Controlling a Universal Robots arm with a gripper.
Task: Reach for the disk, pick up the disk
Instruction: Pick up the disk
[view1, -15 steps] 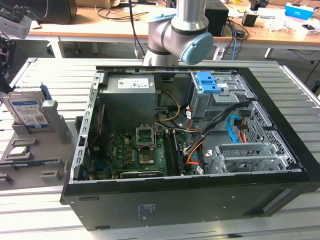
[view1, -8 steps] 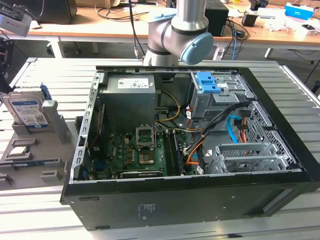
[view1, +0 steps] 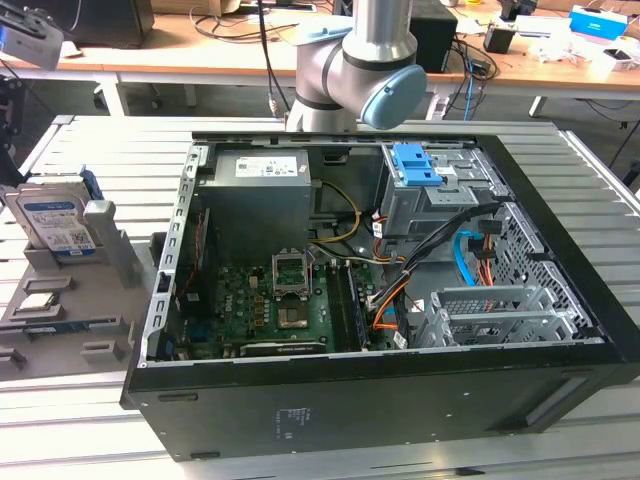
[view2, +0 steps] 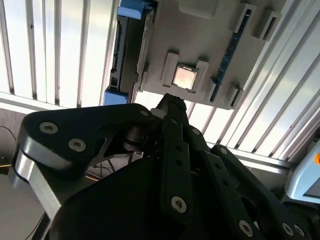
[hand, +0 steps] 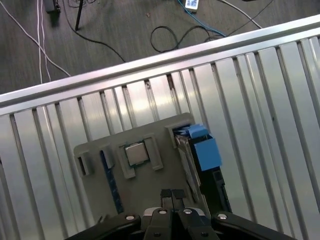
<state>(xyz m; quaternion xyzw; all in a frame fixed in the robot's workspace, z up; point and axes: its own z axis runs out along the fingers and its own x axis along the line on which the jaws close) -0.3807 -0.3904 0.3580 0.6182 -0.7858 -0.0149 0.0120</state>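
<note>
The disk (view1: 55, 222) stands on edge in a grey holder (view1: 95, 330) at the exterior view's left, its white-and-blue label facing the camera. Both wrist views look down on the disk (hand: 196, 159) (view2: 124, 50) edge-on, with blue rails at its ends. My gripper (hand: 171, 192) (view2: 170, 98) hangs well above the holder (hand: 165, 131), closer to the chip pocket than to the disk. Its fingertips are together and touch nothing. The holder (view2: 210, 30) lies a good way below them.
A small chip (hand: 136, 154) and a memory stick (hand: 111, 180) sit in the holder beside the disk. An open computer case (view1: 400, 300) with a blue-latched drive cage (view1: 415, 165) takes the middle of the slatted metal table (hand: 250, 90). Cables lie on the floor (hand: 165, 30) past the table's edge.
</note>
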